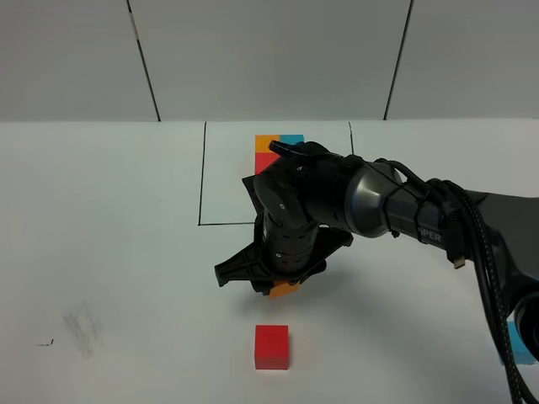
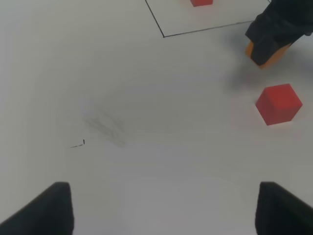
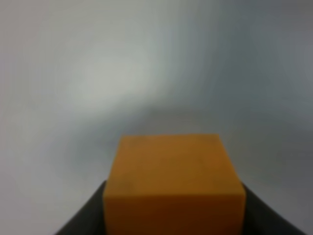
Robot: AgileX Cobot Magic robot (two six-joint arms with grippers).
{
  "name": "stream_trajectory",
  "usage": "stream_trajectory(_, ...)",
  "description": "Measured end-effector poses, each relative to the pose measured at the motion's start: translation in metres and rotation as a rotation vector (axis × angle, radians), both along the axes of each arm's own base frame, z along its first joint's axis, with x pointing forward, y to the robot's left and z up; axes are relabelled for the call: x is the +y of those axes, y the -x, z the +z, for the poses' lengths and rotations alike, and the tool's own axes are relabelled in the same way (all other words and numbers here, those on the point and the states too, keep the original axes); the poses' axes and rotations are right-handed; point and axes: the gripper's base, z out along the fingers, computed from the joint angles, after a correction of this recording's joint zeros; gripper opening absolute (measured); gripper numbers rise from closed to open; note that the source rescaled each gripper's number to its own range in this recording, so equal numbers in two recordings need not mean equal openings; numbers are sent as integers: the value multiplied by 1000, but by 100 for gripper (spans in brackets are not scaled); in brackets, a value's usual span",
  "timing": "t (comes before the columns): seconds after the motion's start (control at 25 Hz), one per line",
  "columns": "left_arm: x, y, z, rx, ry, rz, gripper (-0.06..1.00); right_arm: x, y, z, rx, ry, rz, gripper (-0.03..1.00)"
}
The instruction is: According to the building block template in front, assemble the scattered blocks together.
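Exterior high view, white bench (image 1: 118,252). Left tool (image 2: 164,211): seen only by its wrist camera, jaws spread wide, empty, over the bench. Template (image 1: 271,150): orange, blue, red cubes in an L inside a thin black frame, far centre. Right tool (image 1: 280,283): closed on matte orange cube (image 1: 286,291), between frame and loose red cube (image 1: 272,347). Blue cube (image 1: 520,349): right edge, partly hidden.

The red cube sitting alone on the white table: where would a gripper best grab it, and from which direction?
Probably by two opposite side faces of the plain red matte cube, coming straight down from above. It sits flat on the white table with flat, parallel sides and open space all round; the orange cube is not touching it.
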Motion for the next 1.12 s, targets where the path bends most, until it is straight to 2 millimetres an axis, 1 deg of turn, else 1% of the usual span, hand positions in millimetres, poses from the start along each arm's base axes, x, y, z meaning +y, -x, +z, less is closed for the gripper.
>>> stream_trajectory(0.16,0,0,0,0,0,0,96,3,1,-1,9,-43,-26,21)
stream_trajectory(0.36,0,0,0,0,0,0,96,3,1,-1,10,-47,-28,21)
stream_trajectory(0.68,0,0,0,0,0,0,96,-9,14,4,8,-50,-27,21)
stream_trajectory(0.92,0,0,0,0,0,0,96,-18,22,-13,22,-46,-52,21)
stream_trajectory(1.12,0,0,0,0,-1,0,96,-16,19,-13,-4,-94,-78,21)
